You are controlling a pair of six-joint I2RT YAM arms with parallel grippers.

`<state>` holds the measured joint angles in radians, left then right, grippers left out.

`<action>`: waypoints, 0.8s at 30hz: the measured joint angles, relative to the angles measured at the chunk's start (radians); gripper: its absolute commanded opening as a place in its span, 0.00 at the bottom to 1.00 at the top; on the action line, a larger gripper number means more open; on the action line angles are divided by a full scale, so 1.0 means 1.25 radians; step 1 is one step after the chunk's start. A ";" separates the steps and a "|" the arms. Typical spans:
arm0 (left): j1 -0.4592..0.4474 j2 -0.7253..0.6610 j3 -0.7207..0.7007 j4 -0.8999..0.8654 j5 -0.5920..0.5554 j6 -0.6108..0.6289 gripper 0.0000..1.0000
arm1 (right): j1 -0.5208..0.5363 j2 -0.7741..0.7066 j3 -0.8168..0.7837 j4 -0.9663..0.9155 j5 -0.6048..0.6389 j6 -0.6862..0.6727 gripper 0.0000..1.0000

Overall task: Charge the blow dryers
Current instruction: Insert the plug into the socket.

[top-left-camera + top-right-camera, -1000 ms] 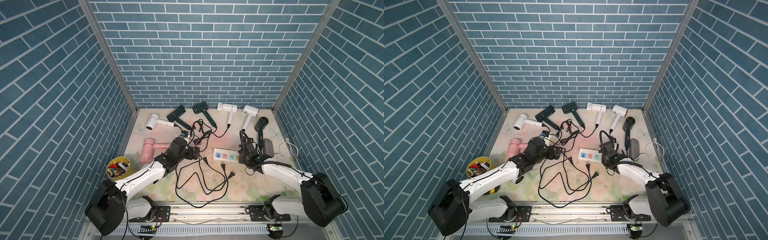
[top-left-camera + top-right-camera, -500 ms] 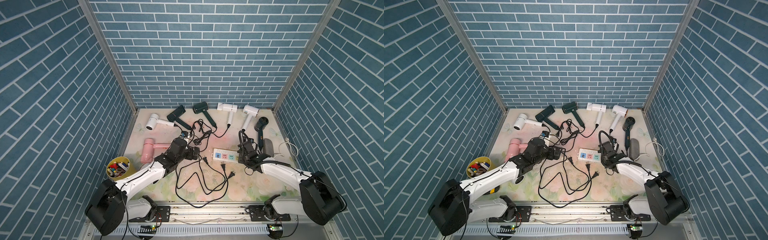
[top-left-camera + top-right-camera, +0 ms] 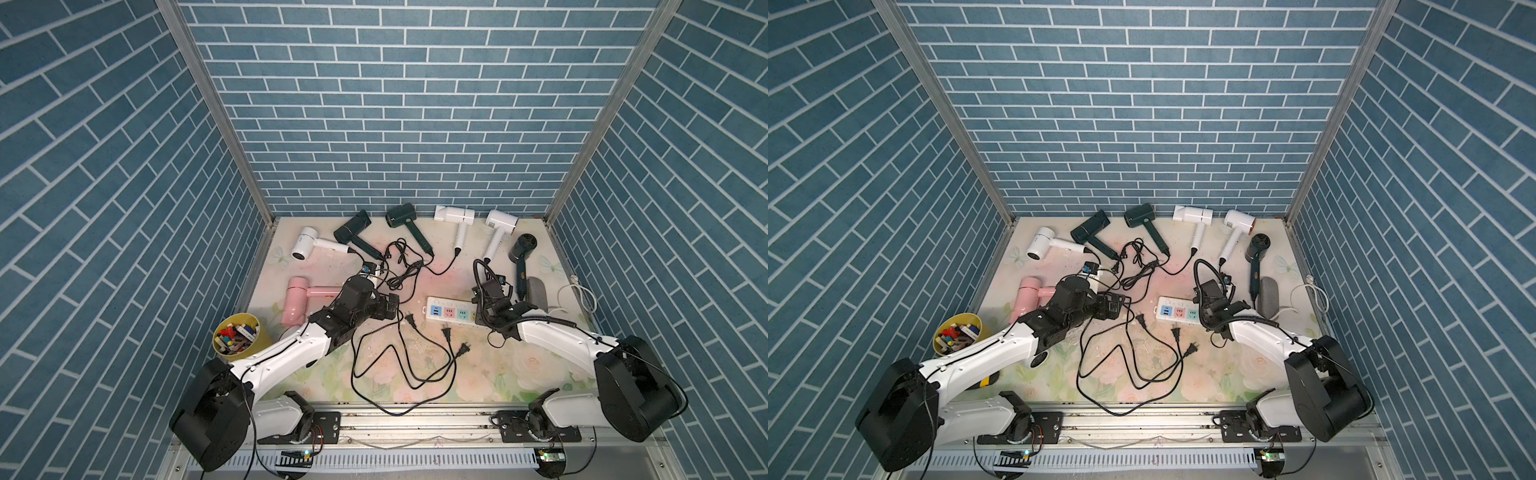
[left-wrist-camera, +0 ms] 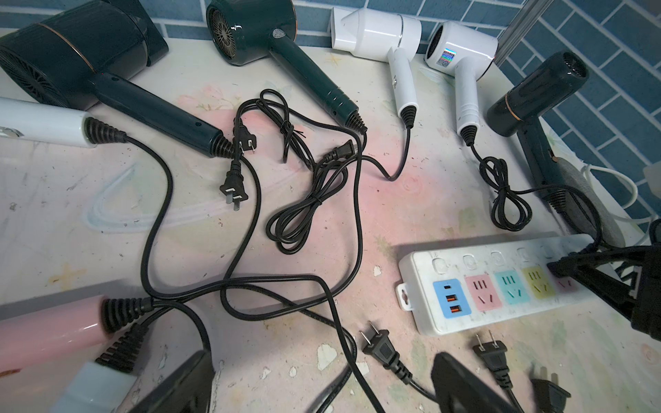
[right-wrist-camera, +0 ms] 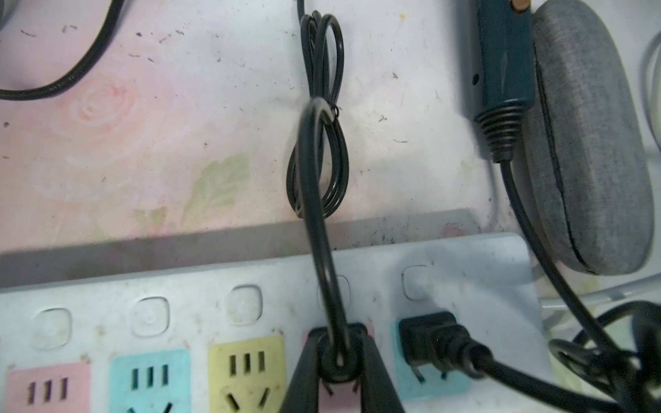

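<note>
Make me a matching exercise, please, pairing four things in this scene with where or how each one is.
1 pink blow dryer
2 yellow cup
3 left end effector
4 right end effector

A shut on a plug at the power strip
B open over loose cords
C lying flat on the table
D holds small coloured items

Pairs: 1-C, 2-D, 3-B, 4-A

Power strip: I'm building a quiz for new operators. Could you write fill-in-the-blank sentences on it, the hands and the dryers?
1. The right hand is shut on a ___ at the strip's pink socket.
2. The yellow socket beside it is ___.
3. The left hand is ___, holding nothing.
4. The dryer nearest the cup is ___.

Missing words: plug; empty; open; pink
</note>
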<state>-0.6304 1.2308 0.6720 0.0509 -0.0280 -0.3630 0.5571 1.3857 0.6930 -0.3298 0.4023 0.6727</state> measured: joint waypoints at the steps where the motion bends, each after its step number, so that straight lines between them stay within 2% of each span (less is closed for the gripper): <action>1: 0.000 -0.005 0.000 0.000 0.002 0.000 0.99 | -0.003 0.001 0.002 -0.001 -0.002 -0.001 0.00; 10: 0.000 -0.025 -0.005 0.013 0.003 0.000 0.99 | -0.045 0.082 0.074 0.061 -0.050 -0.083 0.00; 15: 0.000 -0.025 -0.008 0.015 0.003 0.000 0.99 | -0.089 0.139 0.133 0.082 -0.114 -0.142 0.00; 24: 0.000 -0.025 -0.018 0.033 0.008 -0.001 0.99 | -0.122 0.173 0.190 0.036 -0.195 -0.193 0.00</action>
<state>-0.6304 1.1995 0.6495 0.0921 -0.0177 -0.3641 0.4049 1.6024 0.9302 -0.2848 0.1589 0.4309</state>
